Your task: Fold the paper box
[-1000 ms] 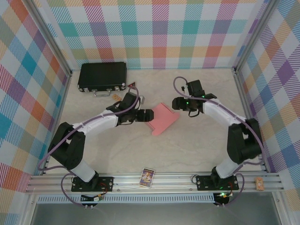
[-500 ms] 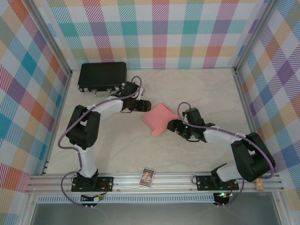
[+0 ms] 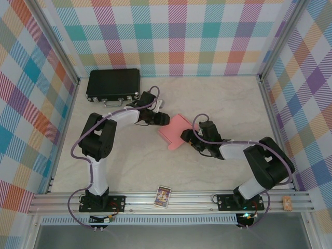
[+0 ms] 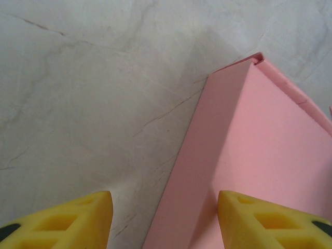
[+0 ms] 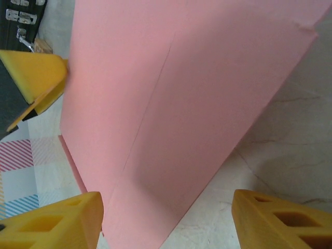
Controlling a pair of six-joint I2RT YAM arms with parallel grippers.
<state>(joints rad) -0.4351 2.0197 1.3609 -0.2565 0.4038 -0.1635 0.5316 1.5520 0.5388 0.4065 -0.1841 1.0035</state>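
Your paper box (image 3: pixel 174 129) sits well right of black case (image 3: pixel 113 84). Left gripper (image 3: pixel 162 119) at box edge facing case, fingers apart, straddling folded edge. Right gripper (image 3: pixel 188 139) on side away from case, fingers wide, not clamping.

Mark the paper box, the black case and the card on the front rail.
paper box (image 3: pixel 174 130), top view, middle of its pink face.
black case (image 3: pixel 113 83), top view, centre of lid.
card (image 3: pixel 163 196), top view, centre of its face.
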